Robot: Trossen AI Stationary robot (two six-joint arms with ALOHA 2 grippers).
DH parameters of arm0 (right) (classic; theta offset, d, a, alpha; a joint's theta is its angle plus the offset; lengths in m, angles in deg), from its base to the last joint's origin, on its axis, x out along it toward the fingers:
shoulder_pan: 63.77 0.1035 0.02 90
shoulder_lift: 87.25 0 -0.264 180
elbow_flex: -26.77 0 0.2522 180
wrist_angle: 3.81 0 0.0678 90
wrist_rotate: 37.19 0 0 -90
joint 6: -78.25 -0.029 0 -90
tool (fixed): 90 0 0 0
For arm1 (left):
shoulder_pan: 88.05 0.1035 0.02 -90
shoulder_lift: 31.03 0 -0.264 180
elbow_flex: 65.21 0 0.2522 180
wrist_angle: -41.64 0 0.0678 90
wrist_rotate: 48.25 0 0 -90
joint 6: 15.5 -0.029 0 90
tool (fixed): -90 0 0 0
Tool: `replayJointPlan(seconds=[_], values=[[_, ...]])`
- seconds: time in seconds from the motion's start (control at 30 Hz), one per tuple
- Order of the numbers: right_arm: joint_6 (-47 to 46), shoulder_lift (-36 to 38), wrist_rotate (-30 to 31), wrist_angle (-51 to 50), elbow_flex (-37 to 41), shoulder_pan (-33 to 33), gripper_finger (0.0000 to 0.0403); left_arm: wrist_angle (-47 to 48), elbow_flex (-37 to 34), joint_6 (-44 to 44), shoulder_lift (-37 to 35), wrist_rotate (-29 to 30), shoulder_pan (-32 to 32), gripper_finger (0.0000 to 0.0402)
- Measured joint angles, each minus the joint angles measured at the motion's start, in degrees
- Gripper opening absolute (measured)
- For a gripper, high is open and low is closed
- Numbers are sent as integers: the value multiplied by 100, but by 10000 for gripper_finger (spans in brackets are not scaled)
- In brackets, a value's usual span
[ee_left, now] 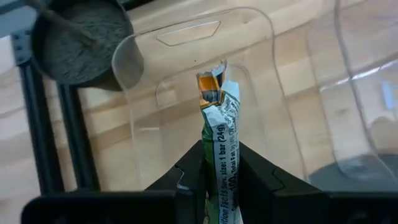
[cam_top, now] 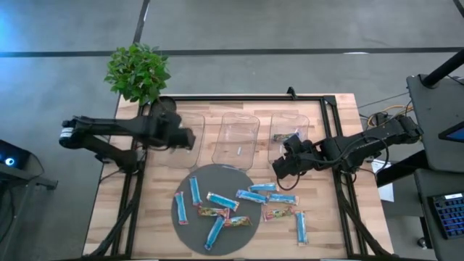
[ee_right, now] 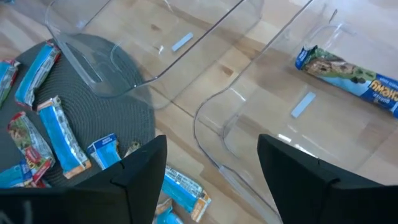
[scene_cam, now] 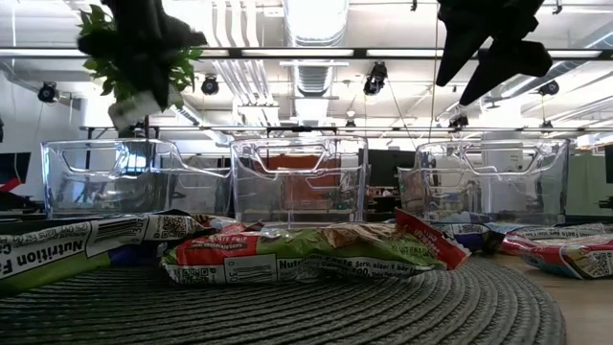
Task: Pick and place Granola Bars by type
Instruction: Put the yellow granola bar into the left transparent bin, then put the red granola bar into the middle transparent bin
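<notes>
Several wrapped granola bars lie flat on the round grey mat (cam_top: 190, 221) and on the wood to its right: light blue ones (cam_top: 222, 201) and multicoloured ones (cam_top: 276, 214). My left gripper (ee_left: 219, 155) is above the left clear bin (cam_top: 190, 154) and shut on a green, white and orange bar (ee_left: 217, 115). My right gripper (ee_right: 211, 174) is open and empty above the near end of the right clear bin (cam_top: 303, 119). A dark blue bar (ee_right: 348, 71) lies on that bin's floor. My left gripper pinches the multicoloured bar between its two fingers, across the wrapper's width (ee_left: 220, 142). The bar lies along the fingers, and its crimped end (ee_left: 211, 78) sticks out past the fingertips. It is lifted clear, over the left bin's open top.
The middle clear bin (cam_top: 237, 139) stands between the other two along the table's far half. A potted plant (cam_top: 138, 71) stands at the far left corner. A black frame (cam_top: 330, 130) runs round the table. Bare wood shows to the left of the mat.
</notes>
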Motion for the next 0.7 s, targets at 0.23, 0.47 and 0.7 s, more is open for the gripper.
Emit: replayJointPlan(seconds=[0.23,0.47,0.7], values=[[-201,0,-34,-1,0,12,242,-921,-919,-1061,55,-746,669,57],[-222,0,-121,4,6,12,238,-985,-1400,-663,19,-865,645,124],[-223,0,-124,14,23,10,240,-1080,-858,-699,-291,-711,-70,137]])
